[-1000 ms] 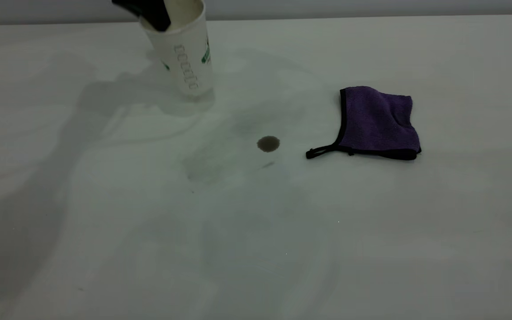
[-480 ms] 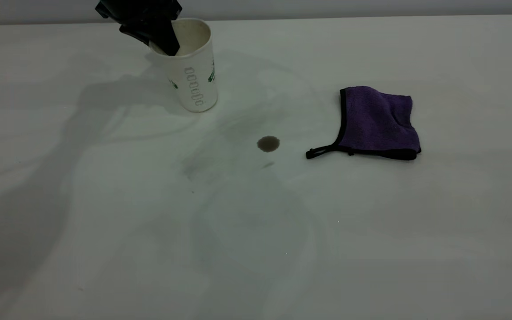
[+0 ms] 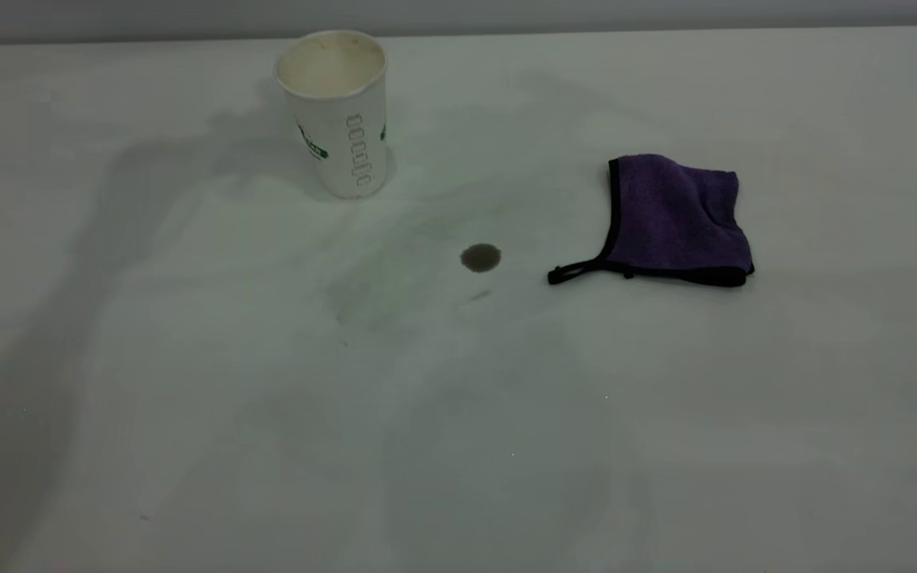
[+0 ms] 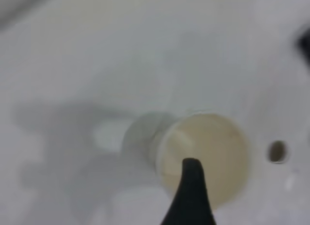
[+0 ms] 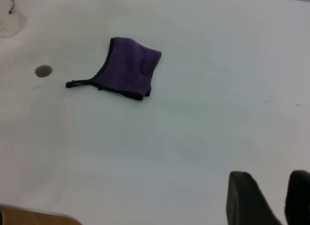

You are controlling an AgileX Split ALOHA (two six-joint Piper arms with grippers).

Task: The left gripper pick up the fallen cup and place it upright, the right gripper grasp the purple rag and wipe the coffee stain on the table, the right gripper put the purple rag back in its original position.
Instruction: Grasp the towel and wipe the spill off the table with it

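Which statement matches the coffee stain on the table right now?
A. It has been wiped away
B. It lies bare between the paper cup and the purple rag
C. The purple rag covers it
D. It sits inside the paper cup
B: the coffee stain lies uncovered on the table, between the upright paper cup and the purple rag, touching neither.

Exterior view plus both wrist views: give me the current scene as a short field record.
cup: the cup stands upright, mouth open, left of centre toward the table's back; nothing holds it
coffee stain: the coffee stain is unwiped, between cup and rag
purple rag: the purple rag lies flat right of the stain, loop toward it, untouched
left gripper: the left gripper is above the cup's mouth, one finger visible
right gripper: the right gripper is open, well clear of the rag
table: the table is white with faint smudges
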